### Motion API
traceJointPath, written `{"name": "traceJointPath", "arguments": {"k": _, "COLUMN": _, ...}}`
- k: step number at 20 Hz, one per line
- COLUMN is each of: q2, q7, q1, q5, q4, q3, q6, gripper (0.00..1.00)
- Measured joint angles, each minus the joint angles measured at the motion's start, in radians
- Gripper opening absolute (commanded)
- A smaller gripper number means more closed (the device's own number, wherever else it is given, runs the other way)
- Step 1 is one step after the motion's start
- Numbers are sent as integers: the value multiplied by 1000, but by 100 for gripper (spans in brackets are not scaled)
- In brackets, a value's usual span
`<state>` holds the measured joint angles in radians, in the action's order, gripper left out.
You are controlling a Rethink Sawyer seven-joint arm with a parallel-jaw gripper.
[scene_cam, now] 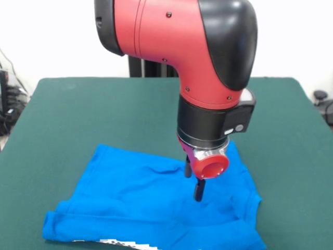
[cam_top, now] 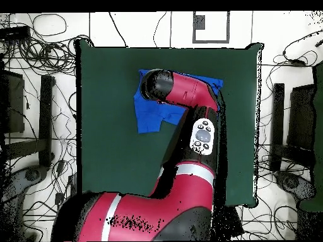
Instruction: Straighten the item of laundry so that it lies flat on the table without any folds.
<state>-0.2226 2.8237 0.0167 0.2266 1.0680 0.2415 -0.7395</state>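
Observation:
The item of laundry point(scene_cam: 145, 203), a bright blue T-shirt, lies rumpled on the near part of the green table point(scene_cam: 78, 104). Its lower edge is folded over, and a strip of white graphic point(scene_cam: 119, 243) peeks out at the bottom. My gripper point(scene_cam: 193, 182) hangs over the shirt's right half, open, with its black fingertips point(scene_cam: 199, 191) just above or on the cloth and nothing held. From overhead, the arm covers the gripper and the middle of the shirt point(cam_top: 150, 113). Blue shows on both sides of the arm on the table point(cam_top: 107, 157).
The shirt's lower edge runs out of the front view at the bottom. Cables point(cam_top: 44, 50) and dark equipment point(cam_top: 296, 120) lie on the floor around the table. Bare green cloth point(scene_cam: 291, 156) stretches to the right, left and behind the shirt.

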Motion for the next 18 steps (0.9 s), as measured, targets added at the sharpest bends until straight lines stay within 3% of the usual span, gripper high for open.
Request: {"name": "traceJointPath", "arguments": {"k": 18, "q2": -80, "q7": 0, "q1": 43, "q5": -114, "q4": 72, "q3": -110, "q6": 0, "gripper": 100}}
